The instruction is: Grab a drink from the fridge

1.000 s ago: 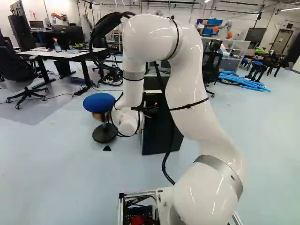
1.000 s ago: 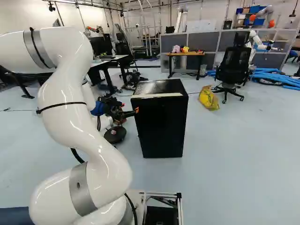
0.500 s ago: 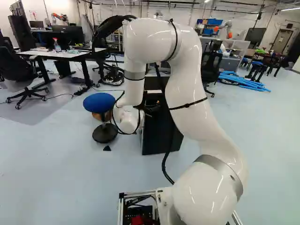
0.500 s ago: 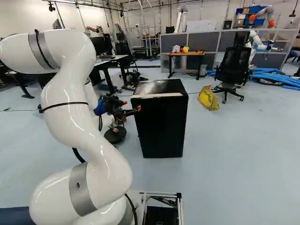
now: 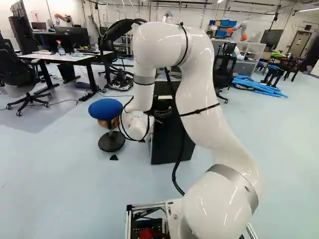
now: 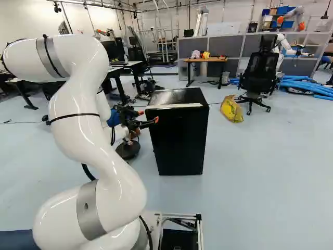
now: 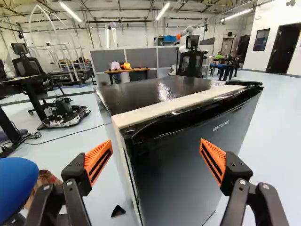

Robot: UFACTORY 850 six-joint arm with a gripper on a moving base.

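Black fridge (image 7: 153,89), its door (image 7: 174,183) apparently closed; the tool (image 7: 156,153) released and empty near the fridge's front; opening the fridge and taking a drink seem left.

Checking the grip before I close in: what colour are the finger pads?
Orange pads, with dark slots; clearest in the wrist view.

Blue stool (image 5: 105,108) stood upright left of middle in left base view, black wedge (image 5: 113,157) on floor (image 5: 75,189) near its base. White tabletop (image 5: 72,58) farther back held spray bottle (image 5: 60,49). In right base view, yellow bag (image 6: 231,109) lay near black chair (image 6: 259,70); blue tubes (image 6: 307,86) lay beyond. Wooden tabletop (image 6: 213,60) stood before grey partition (image 6: 228,46). Another robot (image 6: 283,42) stood behind black chair.
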